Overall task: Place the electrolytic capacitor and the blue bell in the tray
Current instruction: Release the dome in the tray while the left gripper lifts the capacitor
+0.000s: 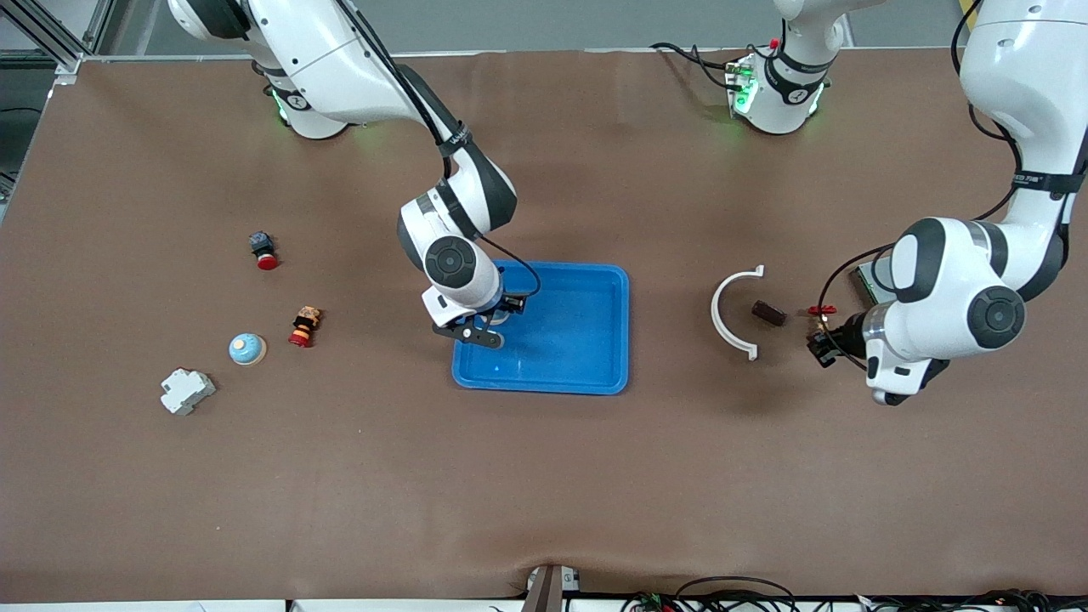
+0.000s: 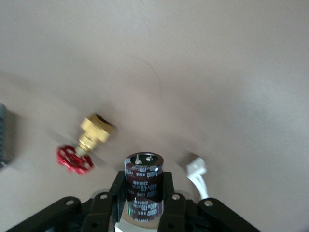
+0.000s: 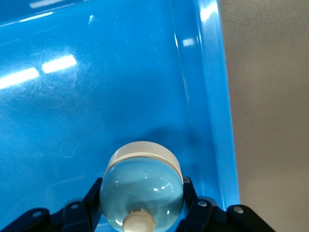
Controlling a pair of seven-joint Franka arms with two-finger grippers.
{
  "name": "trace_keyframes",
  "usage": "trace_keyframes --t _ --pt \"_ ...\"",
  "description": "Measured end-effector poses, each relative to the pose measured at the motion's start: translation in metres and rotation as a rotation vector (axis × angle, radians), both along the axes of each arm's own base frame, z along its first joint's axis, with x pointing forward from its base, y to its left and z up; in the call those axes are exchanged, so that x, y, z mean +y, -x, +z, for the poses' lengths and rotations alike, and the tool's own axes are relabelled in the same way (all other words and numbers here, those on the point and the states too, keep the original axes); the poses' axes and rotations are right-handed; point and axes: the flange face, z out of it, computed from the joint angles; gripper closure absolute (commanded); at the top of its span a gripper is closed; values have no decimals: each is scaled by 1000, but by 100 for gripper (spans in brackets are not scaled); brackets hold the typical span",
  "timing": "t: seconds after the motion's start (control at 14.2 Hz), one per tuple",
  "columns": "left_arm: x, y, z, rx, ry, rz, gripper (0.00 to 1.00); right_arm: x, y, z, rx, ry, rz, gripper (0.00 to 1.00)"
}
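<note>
1. Toward the right arm's end of the table I see a white breaker-like block [image 1: 187, 390]. Near it stand a pale-blue dome bell on a tan base [image 1: 247, 348], a red-capped push button [image 1: 263, 250] and a small red-and-yellow figure [image 1: 304, 326].
2. The right gripper [image 1: 486, 327] hangs over the tray [image 1: 586, 340], at the end toward the right arm. Its jaws are clamped on the blue bell [image 3: 142, 186], which sits low inside the rim; I cannot tell whether it touches the tray floor.
3. Toward the left arm's end lies a white curved clip [image 1: 733, 313], with a small dark brown part [image 1: 768, 313] just beside it.
4. A brass valve with a red handwheel [image 1: 821, 311] lies next to that.
5. The left gripper [image 1: 818, 344] is over bare table by the valve. Its jaws are clamped on the electrolytic capacitor [image 2: 144, 186] — well apart from the tray.
</note>
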Motion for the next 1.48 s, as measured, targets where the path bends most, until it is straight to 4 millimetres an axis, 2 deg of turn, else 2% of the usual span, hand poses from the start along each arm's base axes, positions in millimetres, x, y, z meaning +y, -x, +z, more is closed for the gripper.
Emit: trace_keyframes --t 0.14,0.21,0.42,0.49,0.56,0.7,0.99,1.2,1.34,1.48 --pt "-28 3 5 3 4 44 100 1 0 -3 -5 -2 -1 81" --pt "-38 4 7 5 5 56 100 2 1 -5 -6 -2 1 75" --pt "-57 7 9 6 9 63 100 5 3 -5 -8 -3 8 32" --pt "-62 8 10 7 8 70 100 6 3 -5 -9 -4 8 6" --pt "-69 9 10 10 3 93 100 6 3 -5 -9 -4 8 0" --pt "-91 13 11 17 -11 138 100 7 3 -4 -11 -5 11 0" --pt "-154 27 15 18 -30 172 100 19 8 1 -19 -12 29 0" --pt "-187 28 18 12 -28 206 100 20 6 8 -16 -13 32 0" --pt "-212 28 15 20 -29 264 100 16 2 31 8 -4 51 0" --pt "-239 30 8 35 -30 316 100 0 -6 70 34 -4 93 0"
